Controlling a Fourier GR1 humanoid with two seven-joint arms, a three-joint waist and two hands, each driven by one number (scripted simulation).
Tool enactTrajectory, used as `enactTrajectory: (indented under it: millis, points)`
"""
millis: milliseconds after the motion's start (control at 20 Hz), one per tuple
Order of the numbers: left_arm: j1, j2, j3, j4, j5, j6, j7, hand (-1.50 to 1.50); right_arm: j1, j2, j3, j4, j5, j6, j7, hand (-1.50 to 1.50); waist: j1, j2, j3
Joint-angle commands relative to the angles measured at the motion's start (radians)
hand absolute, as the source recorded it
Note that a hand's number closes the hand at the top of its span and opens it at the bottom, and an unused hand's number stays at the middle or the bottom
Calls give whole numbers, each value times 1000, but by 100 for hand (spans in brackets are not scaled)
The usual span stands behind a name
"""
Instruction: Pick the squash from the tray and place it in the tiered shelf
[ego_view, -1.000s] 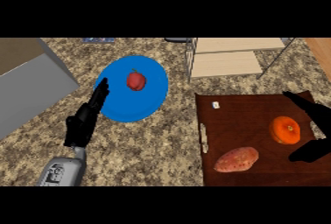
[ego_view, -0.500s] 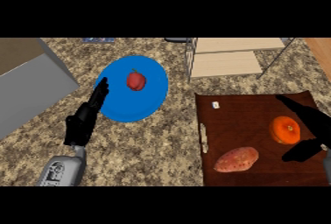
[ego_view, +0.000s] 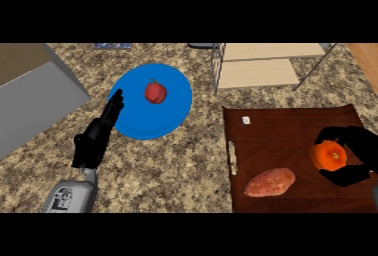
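Nearby, a sweet potato (ego_view: 269, 182) lies beside the squash (ego_view: 329, 155), right hand (ego_view: 356, 156) fingers curled round it.

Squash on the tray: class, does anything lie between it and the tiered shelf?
Nothing visible does. The squash, with the right hand curled round it, sits on the tray; the tiered shelf stands just beyond.

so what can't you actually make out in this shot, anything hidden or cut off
- Right hand, head view: cut off by the right edge; forearm unseen.
- Squash: its right side is hidden by fingers curled round it.
- Tiered shelf: top cut by the upper edge; number of tiers unclear.
- Small white item on the tray: too small to identify.
- Left hand: seen edge-on, palm hidden.
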Motion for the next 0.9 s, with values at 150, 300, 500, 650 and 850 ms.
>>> enactTrajectory:
  millis: [150,300,500,650,850]
  points:
    - [-67,11,49,107,1,-15,-52,0,-18,34,-11,22,39,-42,-54,150,-2,2,2]
    - [7,11,14,-35,3,-18,23,0,-6,266,149,-167,114,-68,230,150,5,-2,1]
    - [-31,-15,-10,12,-13,-12,14,0,-87,464,362,-196,196,-114,503,150,38,0,-2]
    - [-53,-8,-3,34,-4,-26,20,0,-120,470,522,-214,101,-251,690,150,35,1,1]
    - [-37,-3,3,26,-3,-24,6,0,-174,473,621,-317,-24,-484,828,150,37,1,3]
